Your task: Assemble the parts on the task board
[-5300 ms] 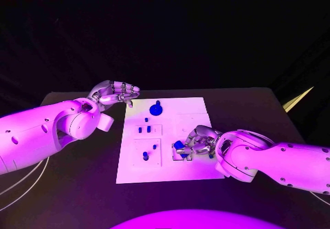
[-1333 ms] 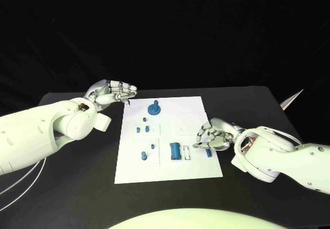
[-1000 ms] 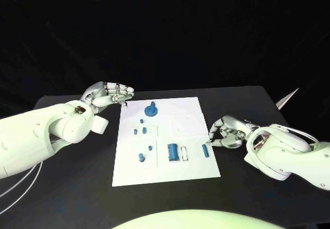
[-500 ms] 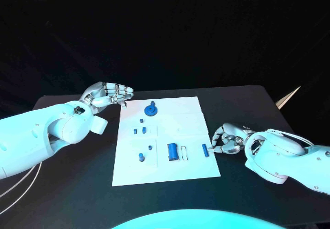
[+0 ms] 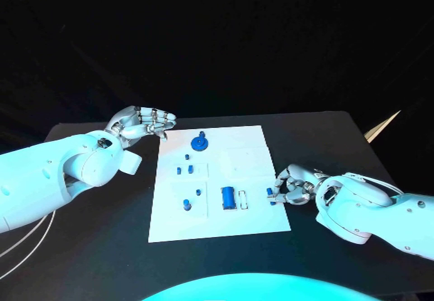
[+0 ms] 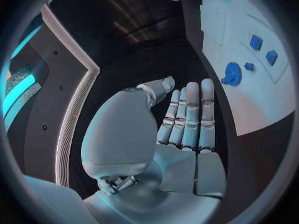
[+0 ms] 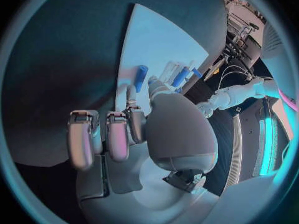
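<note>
**A:** What am I looking at, biggest thing first?

**B:** I'm seeing the black tabletop [image 5: 100, 251] carrying everything, and the white task board [image 5: 221, 219] is lying in the middle of it, between the two arms.

**A:** And the hands?

**B:** My left hand [image 5: 143, 123] is hovering just off the board's far left corner. Its fingers are open with nothing in them; the left wrist view is showing them held straight side by side. My right hand [image 5: 294, 187] is sitting at the board's right edge, on the near half, fingers bunched toward a small blue part [image 5: 269, 195] lying there. I cannot tell whether the fingertips are pinching that part or only touching it.

**A:** Where are the other parts sitting?

**B:** A round blue part with a knob [image 5: 199, 145] is standing near the board's far edge. A blue cylinder [image 5: 228, 197] is lying in the near half, just left of the part by my right hand. Small blue pegs [image 5: 184, 170] are standing in the left column, and another peg [image 5: 187, 204] is sitting nearer me in that column.
</note>
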`<state>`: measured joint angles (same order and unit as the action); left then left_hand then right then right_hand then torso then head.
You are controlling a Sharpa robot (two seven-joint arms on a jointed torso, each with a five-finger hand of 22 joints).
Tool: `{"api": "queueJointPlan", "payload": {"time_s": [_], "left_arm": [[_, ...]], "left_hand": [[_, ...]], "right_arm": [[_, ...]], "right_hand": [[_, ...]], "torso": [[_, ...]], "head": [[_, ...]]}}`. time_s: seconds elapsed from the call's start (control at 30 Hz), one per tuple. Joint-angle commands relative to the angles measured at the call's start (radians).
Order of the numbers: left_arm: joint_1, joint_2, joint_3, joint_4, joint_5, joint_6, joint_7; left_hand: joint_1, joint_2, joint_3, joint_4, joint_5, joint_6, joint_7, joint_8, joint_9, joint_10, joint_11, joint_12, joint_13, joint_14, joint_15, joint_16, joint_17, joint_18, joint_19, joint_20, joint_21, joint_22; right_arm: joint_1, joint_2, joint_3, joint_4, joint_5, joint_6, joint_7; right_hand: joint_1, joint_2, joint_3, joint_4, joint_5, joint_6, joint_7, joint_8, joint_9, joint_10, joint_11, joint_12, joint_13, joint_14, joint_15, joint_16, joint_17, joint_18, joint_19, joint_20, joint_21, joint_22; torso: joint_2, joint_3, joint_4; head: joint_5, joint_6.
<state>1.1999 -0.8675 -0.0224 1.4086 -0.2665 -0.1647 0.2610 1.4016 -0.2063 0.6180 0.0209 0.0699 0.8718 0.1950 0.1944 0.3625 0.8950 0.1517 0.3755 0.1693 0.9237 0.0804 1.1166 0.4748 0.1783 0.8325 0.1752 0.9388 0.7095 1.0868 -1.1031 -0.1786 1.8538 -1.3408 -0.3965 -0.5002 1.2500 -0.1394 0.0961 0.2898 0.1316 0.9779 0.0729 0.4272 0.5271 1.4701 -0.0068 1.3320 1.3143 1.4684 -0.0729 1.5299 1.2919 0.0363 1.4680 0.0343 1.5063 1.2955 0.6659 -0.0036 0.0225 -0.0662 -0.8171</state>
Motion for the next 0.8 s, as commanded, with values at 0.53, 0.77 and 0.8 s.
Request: {"api": "queueJointPlan", "payload": {"time_s": [0.53, 0.77, 0.8], "left_arm": [[0.000, -0.002, 0.001, 0.003, -0.001, 0.006, -0.006], [0.000, -0.004, 0.001, 0.004, -0.001, 0.009, -0.007], [0.000, -0.004, 0.001, 0.004, -0.001, 0.009, -0.007]], "left_hand": [[-0.005, 0.008, -0.029, 0.006, 0.021, -0.003, 0.010, 0.010, -0.002, -0.011, -0.001, 0.012, -0.008, -0.001, -0.001, -0.012, -0.012, 0.005, 0.003, -0.001, -0.018, -0.014], [-0.005, 0.008, -0.029, 0.006, 0.021, -0.003, 0.010, 0.010, -0.002, -0.011, -0.001, 0.012, -0.008, -0.001, -0.001, -0.012, -0.012, 0.005, 0.003, -0.001, -0.018, -0.014], [-0.005, 0.008, -0.029, 0.006, 0.021, -0.003, 0.010, 0.010, -0.002, -0.011, -0.001, 0.012, -0.008, -0.001, -0.001, -0.012, -0.012, 0.005, 0.003, -0.001, -0.018, -0.014]], "right_arm": [[-0.019, 0.050, 0.000, -0.047, -0.093, 0.088, -0.048], [-0.031, 0.074, 0.000, -0.063, -0.145, 0.104, -0.062], [-0.033, 0.076, 0.000, -0.064, -0.150, 0.104, -0.064]], "right_hand": [[-0.022, -0.008, 0.069, -0.004, 0.013, 0.017, -0.001, -0.009, 0.004, 0.001, 0.003, -0.003, 0.123, 0.086, 0.004, 0.003, 0.205, -0.023, 0.087, 0.004, -0.001, 0.258], [0.025, -0.021, 0.104, -0.013, 0.012, 0.022, -0.006, -0.007, 0.011, 0.001, -0.001, -0.002, 0.124, 0.087, 0.000, 0.005, 0.208, -0.024, 0.088, 0.000, 0.003, 0.259], [0.034, -0.023, 0.110, -0.015, 0.012, 0.023, -0.006, -0.007, 0.011, 0.001, -0.002, -0.003, 0.124, 0.087, 0.000, 0.005, 0.208, -0.024, 0.088, 0.000, 0.003, 0.259]], "torso": [[-0.001, -0.0015, 0.0003], [-0.001, -0.0009, -0.0002], [-0.001, -0.0009, 0.0002]], "head": [[0.004, -0.005], [0.006, -0.006], [0.006, -0.006]]}}
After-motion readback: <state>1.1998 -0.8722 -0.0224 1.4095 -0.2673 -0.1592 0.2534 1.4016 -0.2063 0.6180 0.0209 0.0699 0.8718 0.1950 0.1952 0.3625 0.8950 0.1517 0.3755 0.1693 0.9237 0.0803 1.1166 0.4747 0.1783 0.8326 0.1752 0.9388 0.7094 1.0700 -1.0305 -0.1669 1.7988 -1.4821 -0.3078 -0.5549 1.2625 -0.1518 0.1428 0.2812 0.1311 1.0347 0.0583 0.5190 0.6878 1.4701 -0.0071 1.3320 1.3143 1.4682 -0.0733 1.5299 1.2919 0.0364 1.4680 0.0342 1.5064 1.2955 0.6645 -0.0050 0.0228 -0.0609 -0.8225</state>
